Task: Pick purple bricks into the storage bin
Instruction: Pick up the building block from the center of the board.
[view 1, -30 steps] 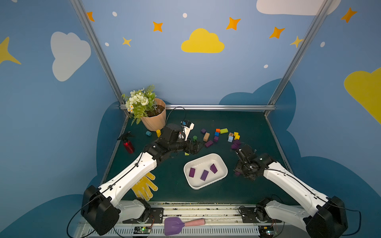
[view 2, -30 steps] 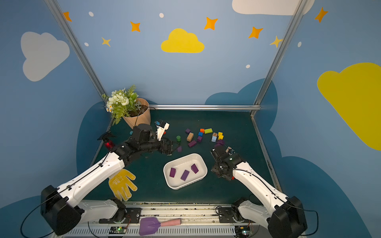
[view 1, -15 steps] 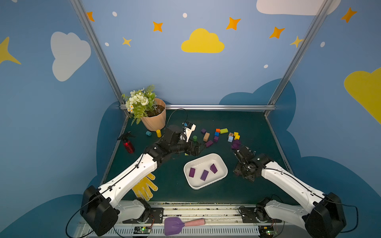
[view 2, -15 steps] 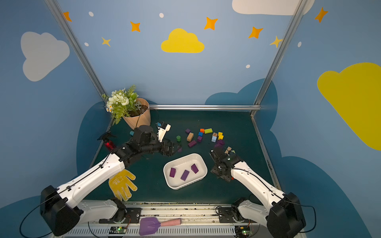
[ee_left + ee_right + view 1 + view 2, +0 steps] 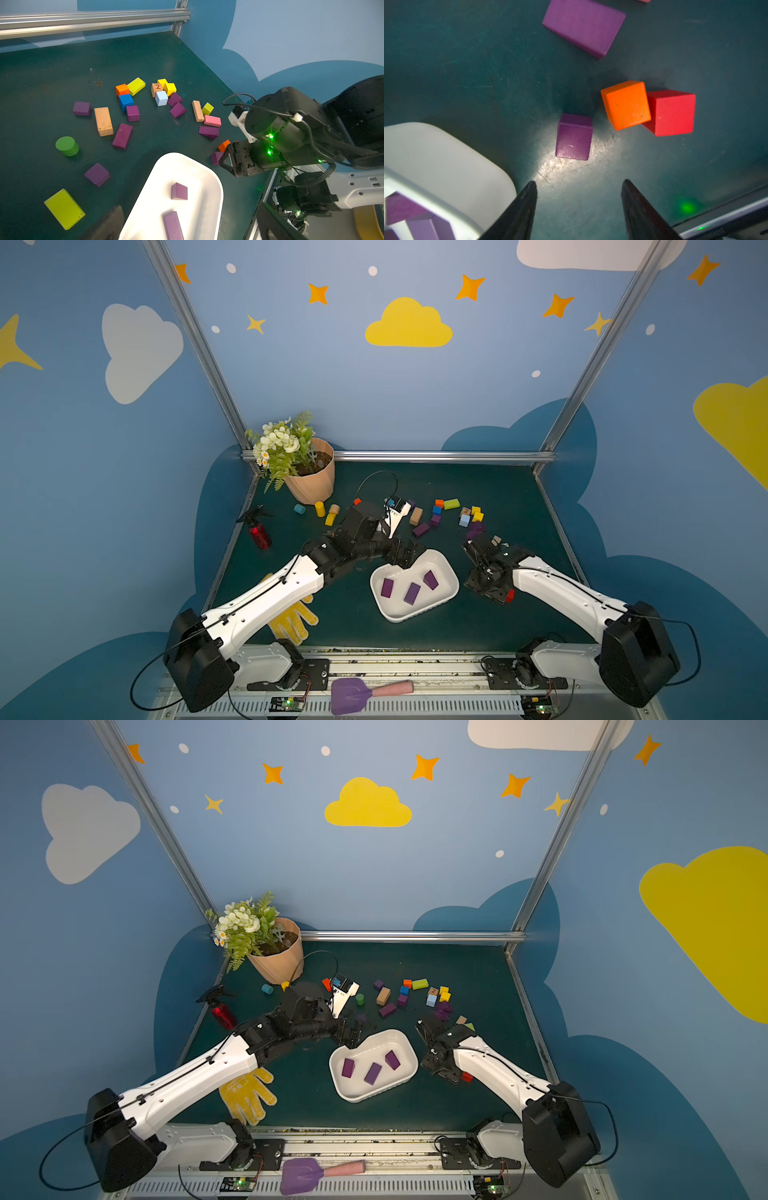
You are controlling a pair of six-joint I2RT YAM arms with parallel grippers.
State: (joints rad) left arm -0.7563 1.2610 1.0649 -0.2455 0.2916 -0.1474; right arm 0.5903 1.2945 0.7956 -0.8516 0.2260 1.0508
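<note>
The storage bin [image 5: 415, 616] [image 5: 365, 1096], a white tray, sits mid-table with three purple bricks [image 5: 412, 593] inside. My left gripper [image 5: 409, 553] [image 5: 189, 207] hangs open and empty over the bin's far left corner. Several more purple bricks [image 5: 122, 136] lie loose on the green table behind the bin. My right gripper [image 5: 478, 572] [image 5: 579, 182] is open and empty, low beside the bin's right end. Just ahead of its fingertips, untouched, lies a purple cube [image 5: 574, 137] [image 5: 216, 158]. A purple oblong brick [image 5: 583, 27] lies farther on.
An orange cube [image 5: 626, 105] and a red cube [image 5: 671, 112] touch each other right of the purple cube. Mixed coloured blocks [image 5: 103, 121] are scattered at the back. A flowerpot [image 5: 309, 485], spray bottle [image 5: 259, 533], yellow glove [image 5: 293, 618] and purple scoop [image 5: 351, 695] stand around.
My left arm has swung from the blocks at the back toward the bin's far left corner, jaws still open. The right arm has shifted a little left, toward the bin.
</note>
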